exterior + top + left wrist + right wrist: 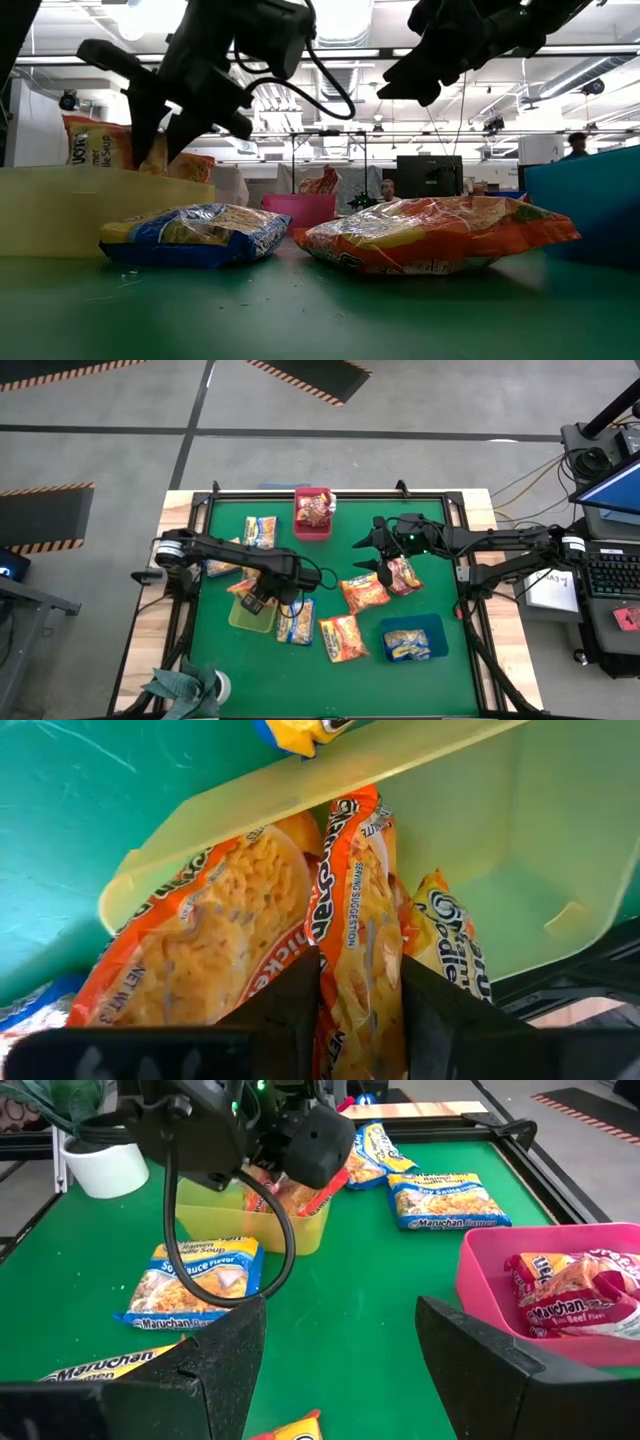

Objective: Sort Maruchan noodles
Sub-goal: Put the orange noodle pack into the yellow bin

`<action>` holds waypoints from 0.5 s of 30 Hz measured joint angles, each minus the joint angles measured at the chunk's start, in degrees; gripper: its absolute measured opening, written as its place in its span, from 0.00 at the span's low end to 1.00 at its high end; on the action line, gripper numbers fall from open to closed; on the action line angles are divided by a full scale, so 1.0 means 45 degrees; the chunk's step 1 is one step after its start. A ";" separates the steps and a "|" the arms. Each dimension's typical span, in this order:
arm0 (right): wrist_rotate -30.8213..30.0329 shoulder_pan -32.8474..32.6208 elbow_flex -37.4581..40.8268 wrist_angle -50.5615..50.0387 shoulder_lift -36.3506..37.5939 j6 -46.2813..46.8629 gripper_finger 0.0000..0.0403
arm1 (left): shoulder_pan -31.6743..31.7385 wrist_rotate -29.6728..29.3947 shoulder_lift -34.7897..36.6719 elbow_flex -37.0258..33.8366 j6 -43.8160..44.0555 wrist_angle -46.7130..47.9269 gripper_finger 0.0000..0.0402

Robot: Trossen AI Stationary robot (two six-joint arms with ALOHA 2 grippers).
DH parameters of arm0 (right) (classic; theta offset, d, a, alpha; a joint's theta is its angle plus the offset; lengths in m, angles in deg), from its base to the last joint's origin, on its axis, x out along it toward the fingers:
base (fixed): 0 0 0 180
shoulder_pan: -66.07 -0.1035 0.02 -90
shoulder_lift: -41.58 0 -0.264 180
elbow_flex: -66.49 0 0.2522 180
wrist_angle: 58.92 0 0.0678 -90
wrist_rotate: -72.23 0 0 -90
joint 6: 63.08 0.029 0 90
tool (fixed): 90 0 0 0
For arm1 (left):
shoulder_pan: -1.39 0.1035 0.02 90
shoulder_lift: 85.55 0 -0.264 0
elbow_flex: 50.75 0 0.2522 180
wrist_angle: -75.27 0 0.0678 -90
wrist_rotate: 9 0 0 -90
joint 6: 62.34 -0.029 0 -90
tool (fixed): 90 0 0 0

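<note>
An orange packet (355, 950) is held clamped between the fingers of the left gripper (355, 1010) over the yellow-green tray (250, 618), where two more orange packets (200, 940) are seen leaning; the step in hand is judged to be the drop of this packet into that tray. Release and a straight lift are called for next, since the tray's wall (330, 780) stands close by. The right gripper (340, 1350) is held above the mat with its fingers wide apart and empty, near loose orange packets (366, 592). Dark red packets (316, 510) are already lodged in the red tray (312, 532), a blue-and-yellow one (406, 646) in the blue tray (436, 626). Open mat is left between the arms.
</note>
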 joint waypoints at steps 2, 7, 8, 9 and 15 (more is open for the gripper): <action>0.0000 0.0000 0.0000 0.0000 0.0000 -0.0001 0.61 | -0.0019 -0.0286 -0.0057 0.0000 -0.0078 -0.0016 0.23; -0.0005 0.0000 0.0000 0.0000 0.0000 -0.0001 0.61 | -0.0049 -0.0765 -0.0076 0.0000 -0.0329 -0.0236 0.28; -0.0004 0.0000 0.0000 0.0000 0.0000 -0.0001 0.61 | -0.0054 -0.0787 -0.0076 0.0000 -0.0357 -0.0296 0.29; -0.0001 0.0000 0.0000 0.0000 0.0000 -0.0001 0.61 | -0.0058 -0.0840 -0.0076 0.0000 -0.0392 -0.0331 0.31; 0.0000 0.0000 0.0000 0.0000 0.0000 -0.0001 0.61 | -0.0102 -0.0884 -0.0076 0.0000 -0.0357 -0.0395 0.44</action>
